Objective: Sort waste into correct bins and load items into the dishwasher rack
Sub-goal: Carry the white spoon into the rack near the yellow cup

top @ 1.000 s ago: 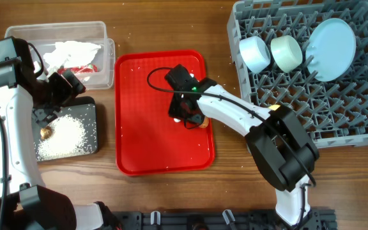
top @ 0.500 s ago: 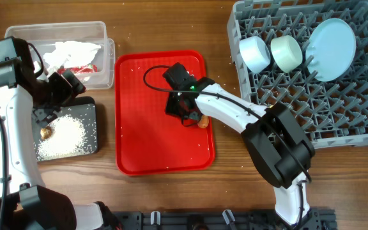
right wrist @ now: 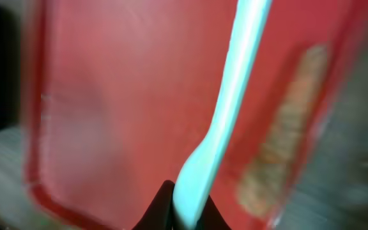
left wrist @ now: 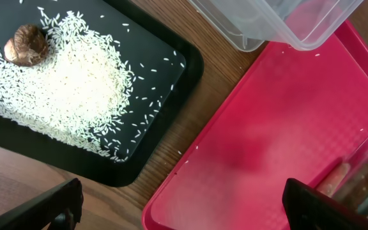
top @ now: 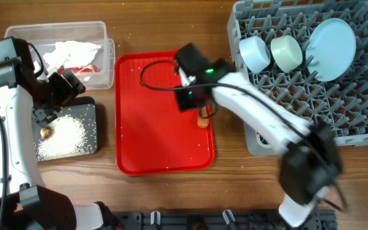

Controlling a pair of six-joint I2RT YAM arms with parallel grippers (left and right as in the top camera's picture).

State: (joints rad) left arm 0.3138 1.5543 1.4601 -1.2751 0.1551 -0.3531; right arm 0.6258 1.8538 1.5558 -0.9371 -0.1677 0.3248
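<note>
right gripper [right wrist: 181, 214]: you clench the spoon [right wrist: 232, 102] over the red tray [right wrist: 101, 96].
left gripper [left wrist: 183, 207]: yours gapes wide, empty.
carrot stick [right wrist: 286, 134]: lying on that tray.

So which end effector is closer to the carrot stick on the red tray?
Right. The right end effector, shut on the white spoon, is over the red tray beside the carrot stick. The left end effector is open, far off by the black tray.

White arms [top: 254, 111], black joints [top: 8, 52], seemingly green-lit.
</note>
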